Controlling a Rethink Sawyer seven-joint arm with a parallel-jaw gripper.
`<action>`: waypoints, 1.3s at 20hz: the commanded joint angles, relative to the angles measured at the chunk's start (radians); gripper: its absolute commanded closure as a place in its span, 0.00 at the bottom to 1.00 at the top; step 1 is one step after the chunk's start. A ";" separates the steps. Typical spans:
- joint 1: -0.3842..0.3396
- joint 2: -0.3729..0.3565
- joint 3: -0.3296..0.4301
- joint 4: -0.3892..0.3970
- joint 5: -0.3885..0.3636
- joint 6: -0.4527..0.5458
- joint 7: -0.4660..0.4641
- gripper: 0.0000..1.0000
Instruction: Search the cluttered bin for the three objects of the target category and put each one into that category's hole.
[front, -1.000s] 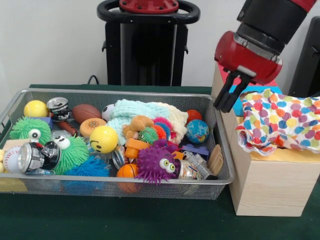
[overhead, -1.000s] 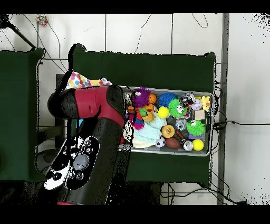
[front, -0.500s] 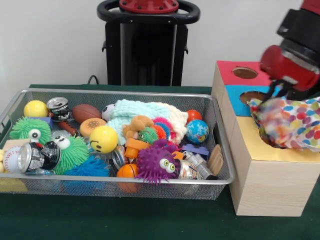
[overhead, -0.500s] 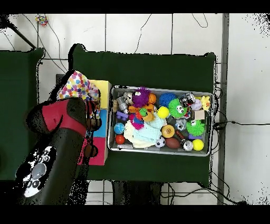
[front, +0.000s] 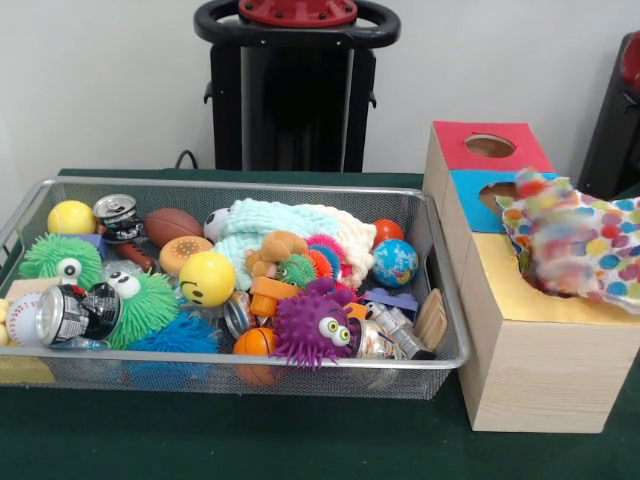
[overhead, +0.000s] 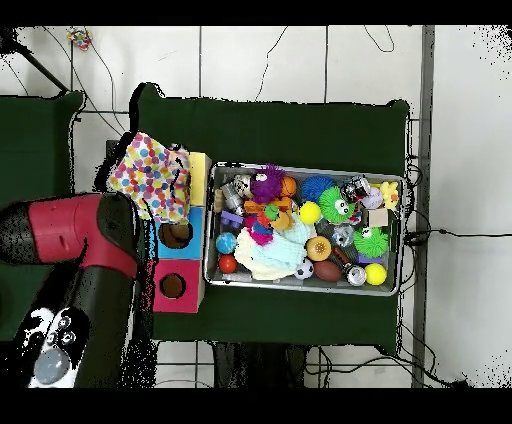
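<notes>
The wire bin (front: 440, 352) holds mixed clutter: a yellow smiley ball (front: 207, 278), a purple spiky toy (front: 312, 325), a globe ball (front: 395, 262), a brown football (front: 172, 225), a crushed can (front: 75, 312) and a pale knit cloth (front: 275, 225). To the right stands the wooden sorting box (front: 530, 375) with a red hole (front: 490, 146) and a blue hole (front: 505, 190). A polka-dot cloth lies blurred over the yellow section. In the overhead view my arm (overhead: 75, 235) ends beside the box (overhead: 180, 262), next to the cloth (overhead: 150, 178); the gripper is hidden beneath it.
A black pedestal (front: 297, 90) stands behind the bin. Green cloth (front: 250, 435) covers the table in front. A green fuzzy toy (front: 145, 305), a crushed can and a baseball (front: 20, 320) crowd the bin's near left side.
The arm swung from the bin's right end across the box and out past the front view's right edge. The polka-dot cloth shifted on the box and is blurred.
</notes>
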 joint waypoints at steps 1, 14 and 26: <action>-0.067 -0.088 0.090 0.056 0.053 0.170 0.166 1.00; -0.226 -0.080 0.090 -0.002 -0.006 0.171 0.066 1.00; -0.196 -0.013 0.067 0.027 -0.056 0.105 0.160 1.00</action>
